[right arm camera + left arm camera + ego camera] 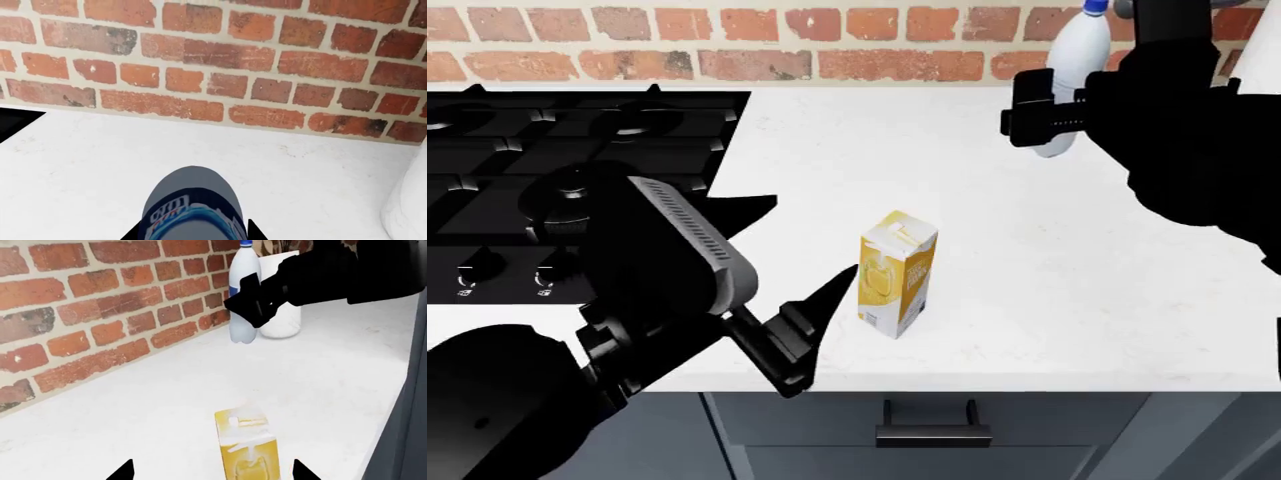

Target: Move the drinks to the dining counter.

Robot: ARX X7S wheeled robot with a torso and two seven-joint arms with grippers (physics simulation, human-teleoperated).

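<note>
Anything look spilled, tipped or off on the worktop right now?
Nothing stands out. The juice carton stands upright on the white worktop just ahead of the left gripper's open fingers, closed and dry around it. The water bottle is upright by the brick wall, with the right gripper around it; whether that gripper has closed is unclear.

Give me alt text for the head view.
A yellow juice carton stands on the white worktop, the open left gripper beside it. Near the brick wall, the right gripper brackets the water bottle.
</note>
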